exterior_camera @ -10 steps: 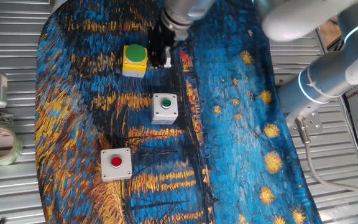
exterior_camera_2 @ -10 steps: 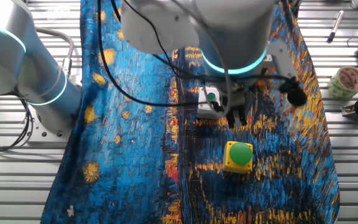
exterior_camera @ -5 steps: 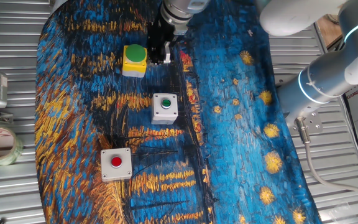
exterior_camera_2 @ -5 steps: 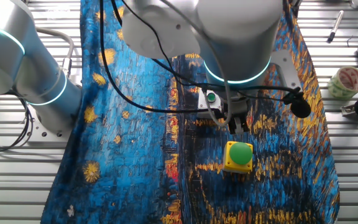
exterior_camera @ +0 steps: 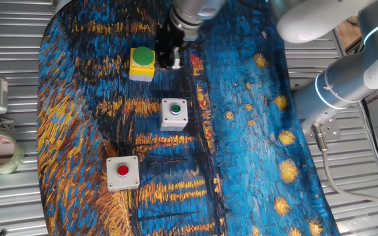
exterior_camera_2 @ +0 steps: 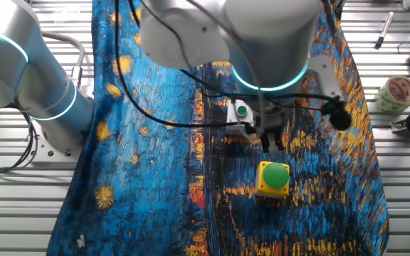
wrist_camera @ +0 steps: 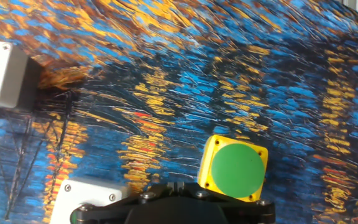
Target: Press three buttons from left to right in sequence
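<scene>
Your gripper (exterior_camera: 169,58), its fingers closed, hangs just beside the yellow box (exterior_camera: 142,64), whose rigid green dome (wrist_camera: 237,170) likely wants a centred downward push.

Gripper (exterior_camera: 168,60) just beside yellow box (exterior_camera: 142,63) (green dome); grey-white boxes (exterior_camera: 174,113) (exterior_camera: 122,173) well apart.

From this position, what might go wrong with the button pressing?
1. The gripper hangs beside the yellow box with the green dome, not over it; going straight down would likely hit the painted cloth or the box edge.
2. An off-centre push might slide the box on the cloth.
</scene>
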`<state>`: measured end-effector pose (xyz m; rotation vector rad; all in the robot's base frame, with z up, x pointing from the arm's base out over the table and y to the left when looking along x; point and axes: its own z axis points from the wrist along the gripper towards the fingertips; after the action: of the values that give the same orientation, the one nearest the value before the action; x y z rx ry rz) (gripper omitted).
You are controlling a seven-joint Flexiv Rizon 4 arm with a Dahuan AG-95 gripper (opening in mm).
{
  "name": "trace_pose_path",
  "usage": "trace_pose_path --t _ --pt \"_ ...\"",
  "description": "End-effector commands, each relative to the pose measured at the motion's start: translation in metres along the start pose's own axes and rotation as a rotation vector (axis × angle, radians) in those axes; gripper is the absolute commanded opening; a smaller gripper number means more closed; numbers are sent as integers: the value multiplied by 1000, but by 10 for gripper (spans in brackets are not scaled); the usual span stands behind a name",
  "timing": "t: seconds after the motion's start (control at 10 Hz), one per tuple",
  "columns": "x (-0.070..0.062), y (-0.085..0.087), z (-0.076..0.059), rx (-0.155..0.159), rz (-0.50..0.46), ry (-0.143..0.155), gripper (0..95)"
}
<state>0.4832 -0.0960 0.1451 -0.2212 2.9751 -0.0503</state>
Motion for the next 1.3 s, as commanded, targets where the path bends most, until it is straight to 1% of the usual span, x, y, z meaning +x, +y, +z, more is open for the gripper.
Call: trace_pose_path --t 0.1,0.7,0.9,1.0,1.3 --pt "1 1 2 2 -5 5 0" --pt "1 1 2 -9 -8 -3 0" --pt "1 1 2 -22 -11 -1 0" --pt "1 1 2 -29 -18 -6 0" --pt "1 1 2 -38 -39 -5 0"
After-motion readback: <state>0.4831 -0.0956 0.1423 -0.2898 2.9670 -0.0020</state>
